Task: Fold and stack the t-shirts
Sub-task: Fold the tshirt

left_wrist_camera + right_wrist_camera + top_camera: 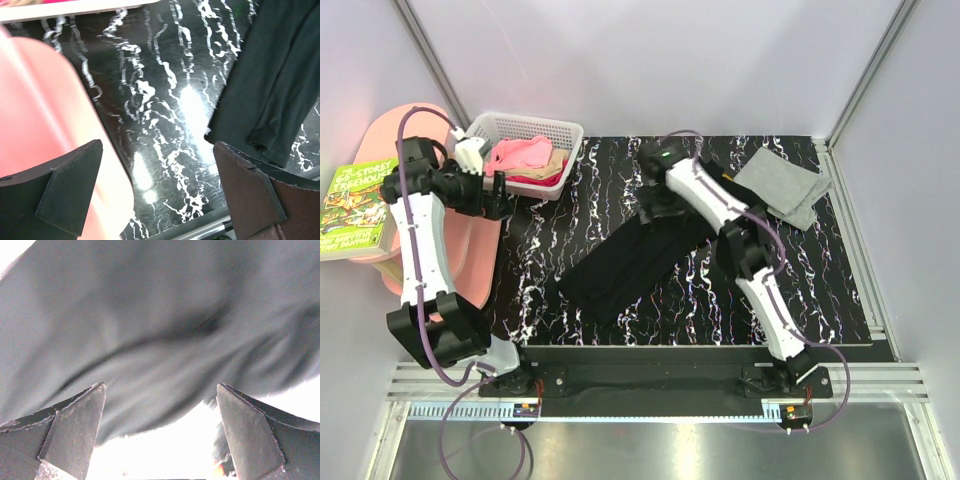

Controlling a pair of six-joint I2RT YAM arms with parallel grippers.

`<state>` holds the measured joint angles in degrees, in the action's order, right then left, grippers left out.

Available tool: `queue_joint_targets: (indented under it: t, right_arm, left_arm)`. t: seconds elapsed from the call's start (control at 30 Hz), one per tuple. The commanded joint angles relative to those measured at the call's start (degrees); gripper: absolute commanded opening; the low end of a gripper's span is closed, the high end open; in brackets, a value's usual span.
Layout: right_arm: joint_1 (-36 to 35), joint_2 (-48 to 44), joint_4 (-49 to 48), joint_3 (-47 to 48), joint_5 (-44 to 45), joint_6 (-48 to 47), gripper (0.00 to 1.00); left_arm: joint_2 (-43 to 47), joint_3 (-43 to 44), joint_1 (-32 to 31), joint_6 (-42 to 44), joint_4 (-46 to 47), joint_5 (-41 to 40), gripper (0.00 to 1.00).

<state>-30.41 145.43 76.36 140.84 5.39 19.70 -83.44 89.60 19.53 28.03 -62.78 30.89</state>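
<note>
A black t-shirt (625, 268) lies stretched diagonally across the middle of the black marble-patterned table (820, 290). My right gripper (658, 208) hovers open just above its middle. In the right wrist view the dark cloth (160, 330) fills the frame beyond the spread, empty fingers (75, 425). A folded light grey t-shirt (785, 185) rests at the back right. Pink, tan and red t-shirts (525, 158) are heaped in a white basket (560, 130) at the back left. My left gripper (500, 195) stands open and empty beside that basket. The left wrist view shows the black shirt's edge (280, 85) off to the right.
A pink rounded stool (470, 250) stands against the table's left edge, also visible in the left wrist view as a pink surface (45, 115). A green book (355, 205) lies on it at far left. Metal frame posts and white walls enclose the back.
</note>
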Motion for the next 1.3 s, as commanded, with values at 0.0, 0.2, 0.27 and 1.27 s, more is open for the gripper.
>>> queue_joint_targets:
  t: [0.0, 0.2, 0.27, 1.27]
  right_arm:
    - [-18.76, -13.75, 3.71, -4.50, 10.86, -0.20, 1.00]
    - [-32.76, -17.63, 6.61, -11.62, 19.04, 2.27, 1.00]
    - [-36.72, -17.20, 7.14, -12.69, 21.32, 2.27, 1.00]
    - [-42.45, -0.76, 2.22, 4.18, 20.90, -1.69, 0.63]
  left_arm:
    - [2.84, 3.56, 2.44, 1.76, -0.14, 1.71, 0.99]
    - [3.19, 4.09, 5.34, 3.34, -0.59, 3.20, 0.99]
    - [3.02, 4.61, 6.13, 3.43, -1.11, 4.34, 0.99]
    - [1.09, -0.22, 2.18, 10.82, -7.18, 10.94, 0.99]
